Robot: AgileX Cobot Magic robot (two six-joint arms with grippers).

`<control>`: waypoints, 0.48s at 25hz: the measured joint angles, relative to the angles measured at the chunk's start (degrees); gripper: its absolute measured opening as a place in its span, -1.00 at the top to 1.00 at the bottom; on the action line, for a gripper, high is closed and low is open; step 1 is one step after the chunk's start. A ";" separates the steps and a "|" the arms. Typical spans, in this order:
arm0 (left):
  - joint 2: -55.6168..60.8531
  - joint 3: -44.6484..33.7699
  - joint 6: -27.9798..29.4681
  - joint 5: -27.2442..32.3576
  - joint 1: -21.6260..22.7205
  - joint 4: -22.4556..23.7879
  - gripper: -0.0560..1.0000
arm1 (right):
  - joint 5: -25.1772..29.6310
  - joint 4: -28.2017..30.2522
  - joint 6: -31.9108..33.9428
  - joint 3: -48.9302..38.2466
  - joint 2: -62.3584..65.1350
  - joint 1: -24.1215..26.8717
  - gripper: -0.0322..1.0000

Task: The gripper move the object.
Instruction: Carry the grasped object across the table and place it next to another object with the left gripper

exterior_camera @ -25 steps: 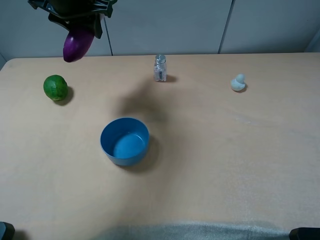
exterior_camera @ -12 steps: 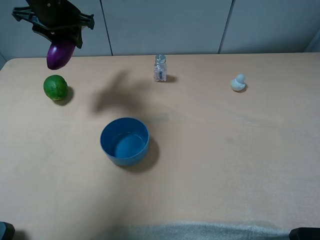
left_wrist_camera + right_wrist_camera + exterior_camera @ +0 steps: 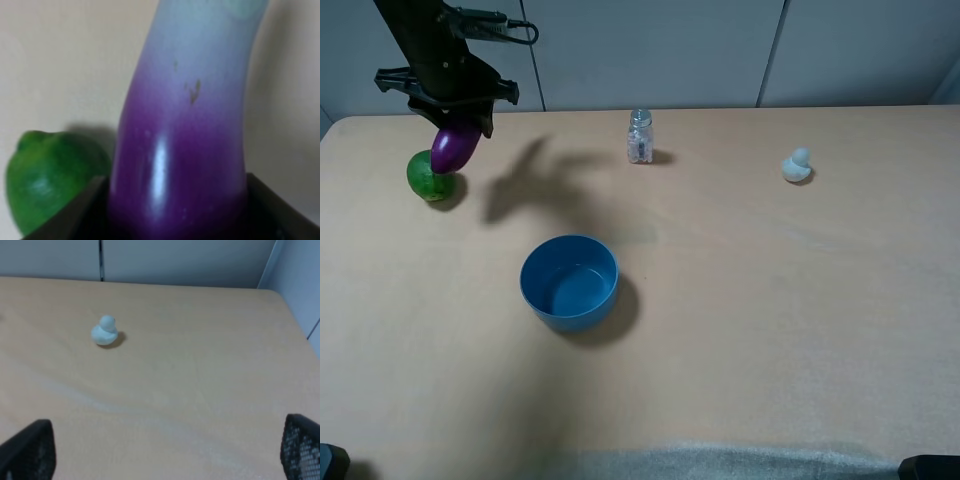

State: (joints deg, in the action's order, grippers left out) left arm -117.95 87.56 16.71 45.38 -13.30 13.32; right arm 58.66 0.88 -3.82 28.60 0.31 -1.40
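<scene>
My left gripper point(image 3: 452, 112) is shut on the purple eggplant point(image 3: 455, 146) and holds it in the air at the table's far left, just above and beside the green lime point(image 3: 426, 176). In the left wrist view the eggplant point(image 3: 185, 135) fills the frame between the dark fingers point(image 3: 75, 215), purple fading to white toward its far end, with the lime point(image 3: 50, 185) close beside it. My right gripper point(image 3: 165, 460) hangs above the table's right side with its fingertips point(image 3: 30, 450) far apart, open and empty.
A blue bowl point(image 3: 570, 282) stands left of centre. A small glass shaker point(image 3: 640, 136) stands at the back middle. A pale toy duck point(image 3: 797, 166) sits at the back right, also in the right wrist view point(image 3: 104, 331).
My left gripper has carried the eggplant down and toward the lime; it now hangs right over the lime. The right arm has not moved.
</scene>
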 joint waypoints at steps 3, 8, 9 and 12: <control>-1.92 0.00 0.48 -0.73 0.00 -0.28 -0.24 | 0.00 0.00 0.00 0.00 0.00 0.00 -0.38; -3.28 0.00 1.60 -3.41 0.00 -1.00 -0.24 | 0.00 0.00 0.00 0.00 0.00 0.00 -0.38; -3.57 0.00 1.73 -3.93 0.00 -1.06 -0.24 | 0.00 0.00 0.00 0.00 0.00 0.00 -0.38; -4.61 0.00 1.94 -4.30 0.00 -1.11 -0.24 | 0.00 0.00 0.00 0.00 0.00 0.00 -0.38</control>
State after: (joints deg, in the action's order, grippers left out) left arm -122.56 87.56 18.64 41.08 -13.30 12.20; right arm 58.66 0.88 -3.82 28.60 0.31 -1.40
